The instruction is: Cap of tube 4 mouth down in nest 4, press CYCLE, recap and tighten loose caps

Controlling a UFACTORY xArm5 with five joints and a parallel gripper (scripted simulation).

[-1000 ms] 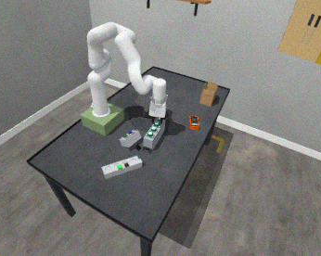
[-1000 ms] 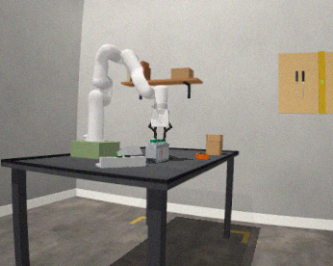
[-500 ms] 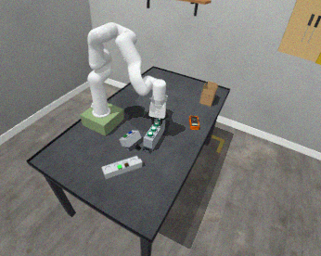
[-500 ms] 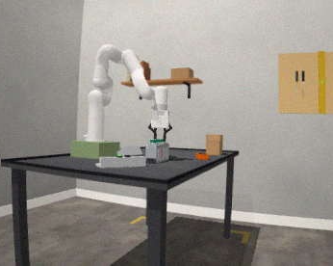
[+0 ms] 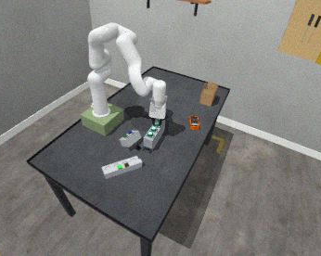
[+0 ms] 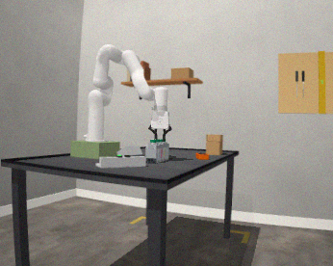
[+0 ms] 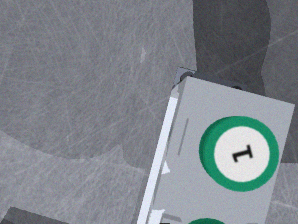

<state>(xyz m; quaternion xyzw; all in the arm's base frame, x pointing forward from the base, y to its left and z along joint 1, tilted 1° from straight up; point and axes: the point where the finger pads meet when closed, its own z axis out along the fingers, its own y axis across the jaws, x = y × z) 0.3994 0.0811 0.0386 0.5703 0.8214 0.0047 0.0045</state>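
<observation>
- The dark worktop point(image 5: 83, 181) carries everything; its near half and the corner toward the viewer lie open around the stations.
- The white arm point(image 5: 129, 56) rises from a green pedestal point(image 5: 89, 124) near the left edge and bends down over the middle of the worktop.
- The decapping station point(image 5: 153, 135) is a grey block with green-rimmed white caps in a row – in the wrist view the cap marked 1 point(image 7: 240, 153) sits near the block's end, another green rim just showing at the frame's bottom edge.
- The cap tray point(image 5: 122, 167) lies nearer the front edge, well apart from the station, one green lamp lit.
- The key housing point(image 5: 130, 137) sits just beside the station.
- The gripper point(image 6: 160, 133) hangs just above the station's far end, fingers closing, partly shut; whether they hold a cap cannot be told.
</observation>
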